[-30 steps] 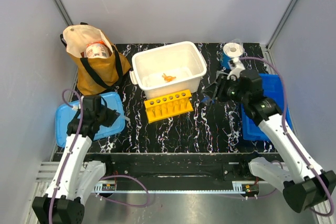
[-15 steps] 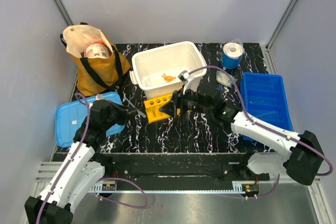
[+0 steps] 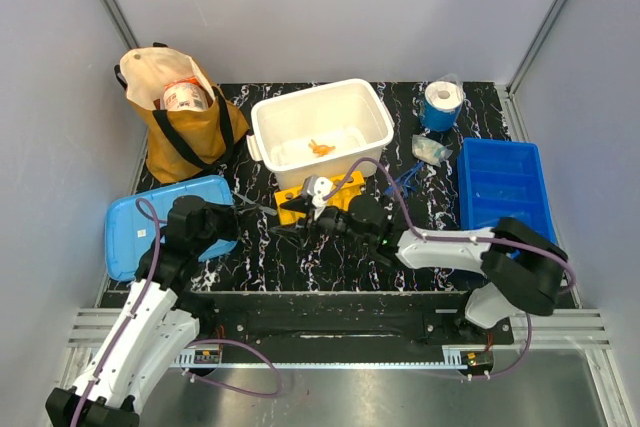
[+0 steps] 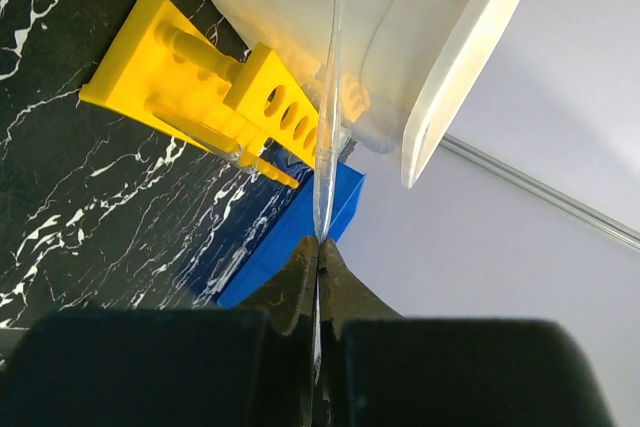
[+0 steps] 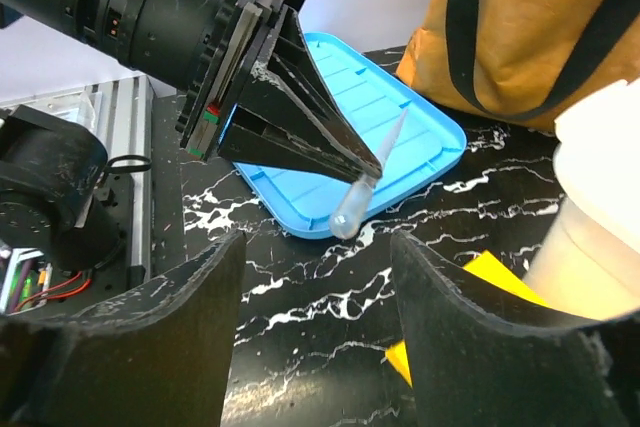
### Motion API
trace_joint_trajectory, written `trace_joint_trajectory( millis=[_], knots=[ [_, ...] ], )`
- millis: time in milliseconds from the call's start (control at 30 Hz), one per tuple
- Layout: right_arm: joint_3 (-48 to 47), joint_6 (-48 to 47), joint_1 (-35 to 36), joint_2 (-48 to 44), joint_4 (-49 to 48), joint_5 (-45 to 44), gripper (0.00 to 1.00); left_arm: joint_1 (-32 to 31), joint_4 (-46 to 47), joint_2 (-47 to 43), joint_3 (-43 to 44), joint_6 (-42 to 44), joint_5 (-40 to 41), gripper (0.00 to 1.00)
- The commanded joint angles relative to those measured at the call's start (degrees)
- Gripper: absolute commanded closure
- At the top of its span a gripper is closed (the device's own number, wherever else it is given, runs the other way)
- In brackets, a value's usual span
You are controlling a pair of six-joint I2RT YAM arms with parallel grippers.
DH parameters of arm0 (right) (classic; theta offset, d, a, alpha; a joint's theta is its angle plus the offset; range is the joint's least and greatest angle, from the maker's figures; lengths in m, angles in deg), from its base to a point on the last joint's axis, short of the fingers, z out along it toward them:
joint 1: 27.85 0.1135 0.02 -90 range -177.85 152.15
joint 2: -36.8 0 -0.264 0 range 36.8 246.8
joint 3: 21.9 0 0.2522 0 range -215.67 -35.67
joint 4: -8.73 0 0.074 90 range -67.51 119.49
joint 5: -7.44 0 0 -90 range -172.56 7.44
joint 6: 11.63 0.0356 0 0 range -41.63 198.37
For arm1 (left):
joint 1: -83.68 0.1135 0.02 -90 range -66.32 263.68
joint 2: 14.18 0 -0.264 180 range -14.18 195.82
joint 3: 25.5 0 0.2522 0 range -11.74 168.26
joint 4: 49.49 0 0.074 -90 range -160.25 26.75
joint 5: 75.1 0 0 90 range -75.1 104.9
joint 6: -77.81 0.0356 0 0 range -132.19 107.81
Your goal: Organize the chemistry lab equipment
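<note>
We're over a black, white-veined tabletop point(image 3: 260, 259), boxed in by pale grey walls point(image 3: 330, 7). The left gripper point(image 4: 318, 252) is pinched on a thin clear pipette point(image 5: 352, 202). It's held in the air between the light-blue tray point(image 3: 130, 232) and the yellow tube rack point(image 4: 150, 67), bulb end towards the right gripper point(image 5: 315, 337), whose fingers are spread wide with nothing between them. The orange knotted piece point(image 3: 320, 148) sits in the white tub point(image 3: 300, 102), and the small clear packet point(image 3: 430, 150) lies just beside the blue bin point(image 3: 505, 197). Since half a second ago, the right arm has swung further left and nearer, off the rack and up to the pipette.
</note>
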Motion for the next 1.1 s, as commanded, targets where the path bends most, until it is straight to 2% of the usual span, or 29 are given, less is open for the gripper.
trace_joint_trajectory(
  millis=[0, 133, 267, 367, 433, 500, 633, 867, 1067],
  knots=[
    [-4.3, -5.1, 2.6, 5.5, -11.6, -2.5, 0.37, -0.5, -0.2, -0.3, 2.9, -3.4, -1.1, 1.00],
    [-4.5, -5.4, 3.5, 8.4, -17.5, -7.6, 0.41, -0.6, -1.3, -0.3, 3.2, -3.3, -1.3, 1.00],
    [-5.0, -5.9, 3.5, 8.9, -19.2, -12.5, 0.49, -0.8, -1.4, -1.0, 2.5, -3.9, -1.6, 1.00],
    [-5.3, -6.3, 3.6, 8.9, -19.0, -13.6, 0.67, -0.9, -1.4, -1.2, 2.0, -4.3, -1.7, 1.00],
    [-5.5, -6.2, 3.5, 9.0, -18.2, -15.0, 0.71, -0.8, -1.3, -1.2, 2.2, -4.7, -1.9, 1.00],
    [-5.1, -5.6, 3.5, 9.3, -18.1, -15.1, 0.69, -0.9, -1.5, -1.3, 2.3, -4.5, -1.8, 1.00],
    [-3.9, -3.2, 3.6, 9.2, -19.5, -14.1, 0.57, -1.0, -1.8, -1.9, 1.9, -5.3, -2.0, 1.00],
    [-4.2, -1.1, 4.6, 10.2, -18.4, -14.8, 0.56, -1.0, -2.4, -2.2, 1.8, -6.1, -2.3, 1.00],
    [-2.5, -0.3, 5.4, 10.6, -20.0, -15.5, 0.48, -1.0, -2.6, -2.6, 1.7, -6.2, -1.8, 1.00]
  ],
)
